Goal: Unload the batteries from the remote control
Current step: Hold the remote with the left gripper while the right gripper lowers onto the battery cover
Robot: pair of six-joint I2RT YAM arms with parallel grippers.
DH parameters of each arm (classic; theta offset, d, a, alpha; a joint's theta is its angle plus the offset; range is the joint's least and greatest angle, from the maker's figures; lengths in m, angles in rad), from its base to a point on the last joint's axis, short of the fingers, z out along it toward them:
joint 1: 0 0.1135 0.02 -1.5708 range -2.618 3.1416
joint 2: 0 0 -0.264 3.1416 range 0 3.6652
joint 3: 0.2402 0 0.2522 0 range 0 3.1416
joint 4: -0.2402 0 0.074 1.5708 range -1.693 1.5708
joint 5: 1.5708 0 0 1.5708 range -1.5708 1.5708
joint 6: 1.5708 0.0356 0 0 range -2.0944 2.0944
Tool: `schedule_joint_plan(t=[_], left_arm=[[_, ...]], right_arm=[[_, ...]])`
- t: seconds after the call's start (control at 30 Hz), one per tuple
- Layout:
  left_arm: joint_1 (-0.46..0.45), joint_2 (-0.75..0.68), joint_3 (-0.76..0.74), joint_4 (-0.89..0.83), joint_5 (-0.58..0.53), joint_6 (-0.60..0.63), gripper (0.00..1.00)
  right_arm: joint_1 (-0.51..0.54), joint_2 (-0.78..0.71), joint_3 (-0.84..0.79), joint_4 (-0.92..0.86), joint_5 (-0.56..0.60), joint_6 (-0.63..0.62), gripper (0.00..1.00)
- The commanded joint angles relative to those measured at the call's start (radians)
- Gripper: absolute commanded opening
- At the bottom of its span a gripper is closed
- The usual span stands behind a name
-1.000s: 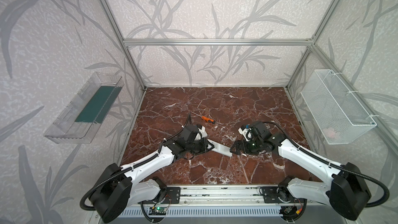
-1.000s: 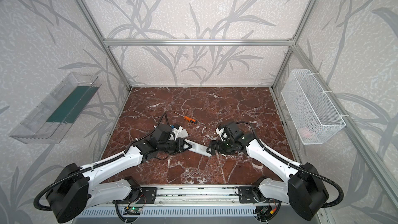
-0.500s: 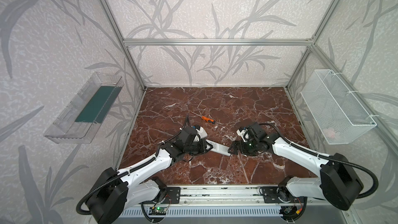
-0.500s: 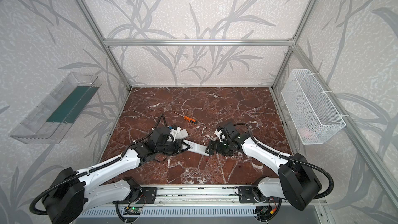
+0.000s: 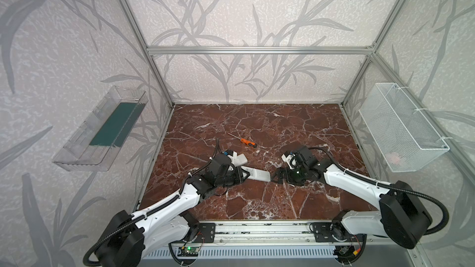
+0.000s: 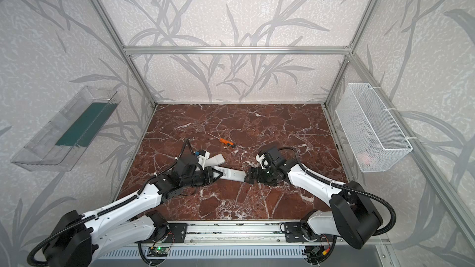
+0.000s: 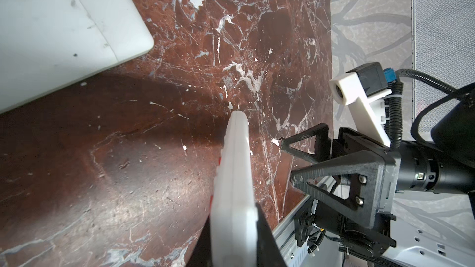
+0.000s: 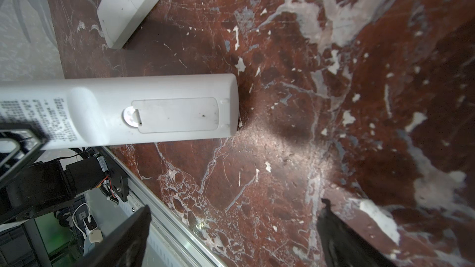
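Observation:
My left gripper (image 5: pixel 245 174) (image 6: pixel 218 173) (image 7: pixel 232 250) is shut on one end of a long white remote control (image 5: pixel 257 175) (image 6: pixel 231 174) (image 7: pixel 235 175), holding it on its side just over the marble. The remote's back faces the right wrist view, where the battery cover (image 8: pixel 174 115) sits closed on the remote (image 8: pixel 154 109). The batteries are hidden. Just off the remote's free end, my right gripper (image 5: pixel 275 177) (image 6: pixel 248 175) (image 8: pixel 231 237) (image 7: pixel 288 159) stands open and empty, its fingers wide apart.
A second white remote (image 5: pixel 237 159) (image 6: pixel 216 160) (image 7: pixel 64 34) (image 8: pixel 128 3) lies beside the left wrist. An orange-handled screwdriver (image 5: pixel 248 143) (image 6: pixel 227 143) lies further back. A wire basket (image 5: pixel 401 127) hangs on the right wall, a clear tray (image 5: pixel 102 129) on the left wall.
The remote's free end has moved slightly away from the right gripper, whose arm has sunk a little. The left gripper keeps its hold on the remote.

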Motion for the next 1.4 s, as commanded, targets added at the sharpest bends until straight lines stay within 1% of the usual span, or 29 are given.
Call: schedule_joint_plan(t=[0.0,0.03,0.07,0.3,0.77,1.13,1.37], left_arm=[[0.002,-0.006,-0.004,-0.040,-0.052,0.000,0.00],[0.002,0.000,0.001,-0.041,-0.046,0.002,0.00],[0.003,0.005,0.005,-0.040,-0.039,0.004,0.00],[0.002,0.047,0.010,0.023,0.016,-0.005,0.00],[0.003,0.050,0.015,0.019,0.027,-0.008,0.00],[0.003,0.065,0.018,0.024,0.035,-0.008,0.00],[0.002,0.062,0.016,0.022,0.035,-0.007,0.00]], right_arm=[[0.001,0.014,-0.003,0.038,-0.019,0.007,0.99],[0.002,0.019,-0.001,0.047,-0.022,0.007,0.99],[0.005,0.025,0.004,0.054,-0.025,0.036,0.99],[0.029,0.100,0.059,0.086,-0.048,0.038,0.99],[0.040,0.239,0.152,0.150,-0.091,0.049,0.93],[0.050,0.299,0.148,0.201,-0.105,0.063,0.93],[0.050,0.328,0.137,0.230,-0.105,0.072,0.90]])
